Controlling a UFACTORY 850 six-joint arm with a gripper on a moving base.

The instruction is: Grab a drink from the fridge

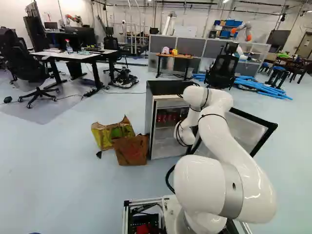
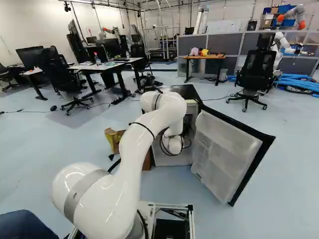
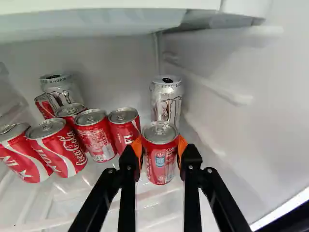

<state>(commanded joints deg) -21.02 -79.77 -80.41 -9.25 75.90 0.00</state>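
Fridge [image 1: 168,87]: ahead of the base; its door [image 2: 224,154] hangs wide open.
Arm [image 1: 241,165]: arches forward from the base, then folds down; the wrist end reaches into the fridge.
Shelf [image 3: 111,210]: see-through and ridged, under the drinks.
Gripper [image 3: 160,147]: points in at the drinks; its fingers pinch the can from opposite sides, orange pads [image 3: 182,146] on its upper side wall.
Silver can [image 3: 166,104]: just beyond the pinched one; a red can [image 3: 124,128] stands near one finger.
Can [image 3: 161,157]: in the grip, inside the fridge, roughly upright; whether it is lifted cannot be told; probably full, so fairly heavy, smooth and perhaps slippery with cold; the thin wall could dent, so the side hold wants firmness without crushing.
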